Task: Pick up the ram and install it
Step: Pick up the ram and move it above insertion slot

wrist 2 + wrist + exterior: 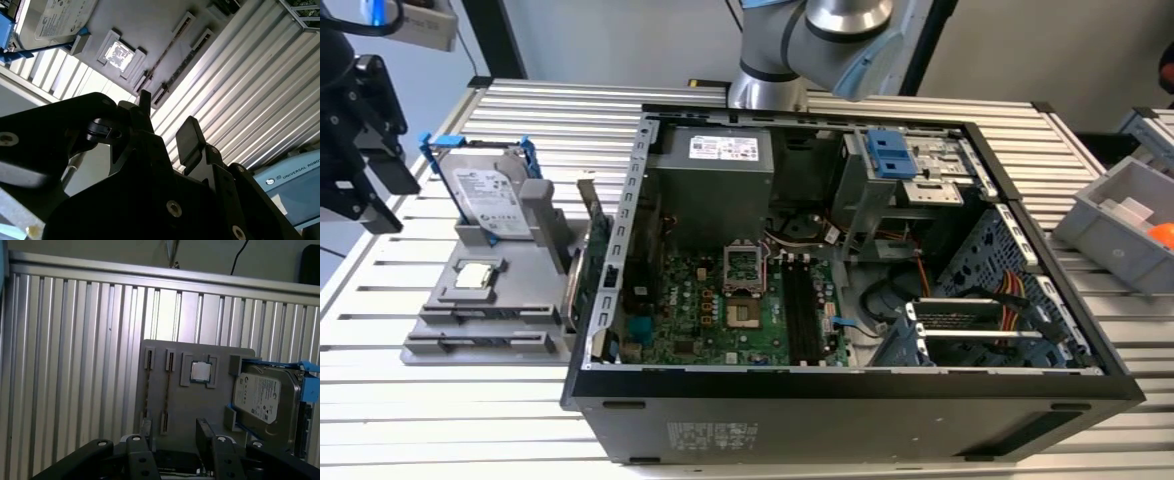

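Gripper (175,432) hangs over the slot end of the tray (190,410), fingers (204,427) spread with nothing between them.

Can't tell where the ram is. The tray's two narrow slots (168,390) each show a thin dark line, which could be a stick on edge or a bare groove. The board's memory slots (801,305) inside the case (854,385) read just as dark.

The tray lies on the tabletop (75,365) between the case and the table edge at the exterior view's left. Bare slats run on the slot side of the tray and toward the near edge, so there is open room there.

On the tray, the CPU (201,372) sits between the slots and the drive (265,400); the drive stands tall on the far side from the slots.

A green card (596,270) stands upright between the tray and the case wall, tight against that side. A grey bin (1121,220) sits at the tabletop edge on the exterior view's right, well apart.
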Robot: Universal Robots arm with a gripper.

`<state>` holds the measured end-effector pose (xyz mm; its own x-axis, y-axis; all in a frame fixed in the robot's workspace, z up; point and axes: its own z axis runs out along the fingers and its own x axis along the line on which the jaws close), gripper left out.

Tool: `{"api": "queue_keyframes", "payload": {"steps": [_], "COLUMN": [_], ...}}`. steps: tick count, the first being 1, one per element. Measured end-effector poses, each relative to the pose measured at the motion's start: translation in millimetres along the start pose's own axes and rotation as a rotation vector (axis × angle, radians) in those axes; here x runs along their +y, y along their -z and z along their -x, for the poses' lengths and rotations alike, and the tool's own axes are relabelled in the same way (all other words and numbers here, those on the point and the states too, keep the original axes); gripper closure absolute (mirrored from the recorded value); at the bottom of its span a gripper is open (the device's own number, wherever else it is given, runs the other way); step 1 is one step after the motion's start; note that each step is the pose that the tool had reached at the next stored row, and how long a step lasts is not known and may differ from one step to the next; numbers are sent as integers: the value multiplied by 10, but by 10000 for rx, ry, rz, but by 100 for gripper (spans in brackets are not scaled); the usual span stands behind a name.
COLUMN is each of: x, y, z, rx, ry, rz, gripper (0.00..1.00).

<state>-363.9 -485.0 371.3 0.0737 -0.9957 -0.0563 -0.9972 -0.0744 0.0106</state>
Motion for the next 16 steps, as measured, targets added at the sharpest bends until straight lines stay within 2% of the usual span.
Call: {"api": "queue_keyframes", "payload": {"steps": [16], "x": [-2], "y": [-58], "z": [2], "rx": [28], "ry": [-1], "rz": [3], "gripper": [0]}}
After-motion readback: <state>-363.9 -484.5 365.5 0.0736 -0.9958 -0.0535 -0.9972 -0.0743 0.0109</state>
